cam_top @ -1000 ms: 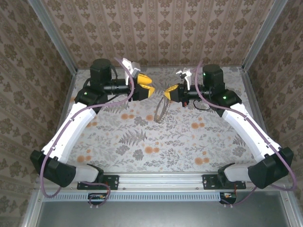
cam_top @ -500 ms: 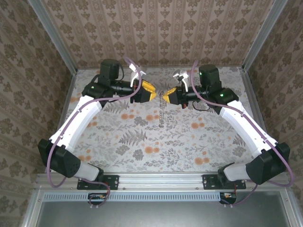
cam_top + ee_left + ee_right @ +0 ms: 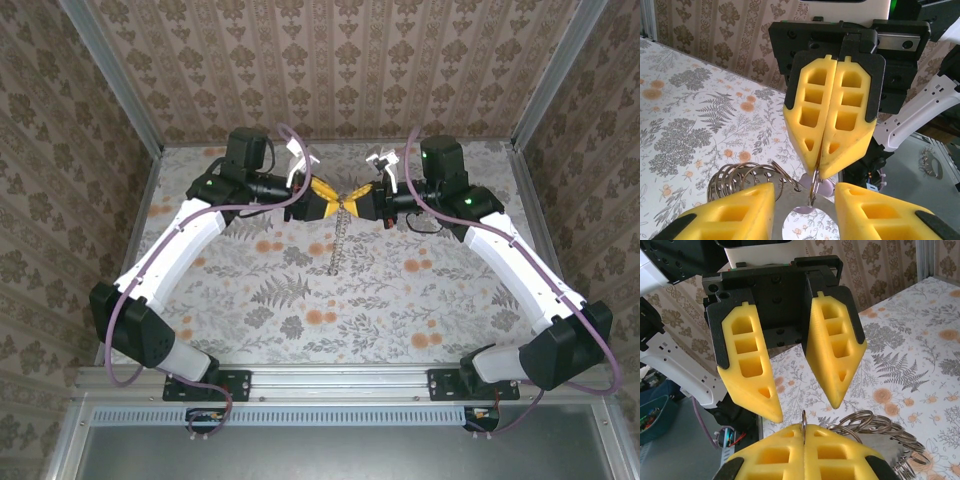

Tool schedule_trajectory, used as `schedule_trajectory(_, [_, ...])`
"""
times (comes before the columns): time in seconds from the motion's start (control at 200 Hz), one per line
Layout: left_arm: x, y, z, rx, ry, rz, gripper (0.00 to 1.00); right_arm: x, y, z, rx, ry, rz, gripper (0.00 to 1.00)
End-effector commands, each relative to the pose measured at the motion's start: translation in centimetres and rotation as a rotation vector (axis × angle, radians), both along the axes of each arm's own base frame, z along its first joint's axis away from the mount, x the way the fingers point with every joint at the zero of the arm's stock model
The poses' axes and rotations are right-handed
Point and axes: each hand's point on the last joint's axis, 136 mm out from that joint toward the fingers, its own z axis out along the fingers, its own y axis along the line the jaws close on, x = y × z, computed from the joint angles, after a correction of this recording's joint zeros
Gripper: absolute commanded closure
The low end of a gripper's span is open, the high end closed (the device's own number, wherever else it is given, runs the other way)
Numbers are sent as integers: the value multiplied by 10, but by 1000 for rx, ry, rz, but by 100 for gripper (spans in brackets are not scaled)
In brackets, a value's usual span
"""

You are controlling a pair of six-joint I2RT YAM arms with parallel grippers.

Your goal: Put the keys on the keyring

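Edged in from the left since a second ago: your left gripper point(image 3: 330, 200) was already close to the right one and now sits tip to tip with it. Both are over the table point(image 3: 400, 300), close to its far edge and about midway between its left and right edges. Its fingers have narrowed too, but they are still apart, one on either side of the gap, clamped on nothing you can see.

- Keyring point(image 3: 338, 240): a second ago it showed as an open loop; now it reads edge-on, a thin line hanging from where the tips meet. Long axis runs down, toward the near edge in the top view. In the wrist views the coils bunch just beside the tips, and one thin strand stands upright in the gap between the left fingers.
- Key point(image 3: 826, 189): a pale lilac bit just behind that strand, probably its head. Too little shows to be sure.
- Right gripper point(image 3: 357, 203): hardly shifted; fingers together, pinching the strand. This arm has the ring.

Judgement: the coming move turns on that upright strand lying dead centre between your left fingers.

Writing, brands, labels: none legible.
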Motion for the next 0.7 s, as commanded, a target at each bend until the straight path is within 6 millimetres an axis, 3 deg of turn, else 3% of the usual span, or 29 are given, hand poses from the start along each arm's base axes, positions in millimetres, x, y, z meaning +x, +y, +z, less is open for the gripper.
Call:
schedule_trajectory(0.0, [-4,-4,12,-30,-33,-39,64,-3,1,10,34,-35,28,100])
schedule_trajectory(0.515, [-8,-13,11,-34,-29,-63,79,-3,2,6,33,-28,28,100])
schedule_trajectory(0.695, [-10,-17,11,-40,-32,-71,100,-3,1,6,34,-26,27,100])
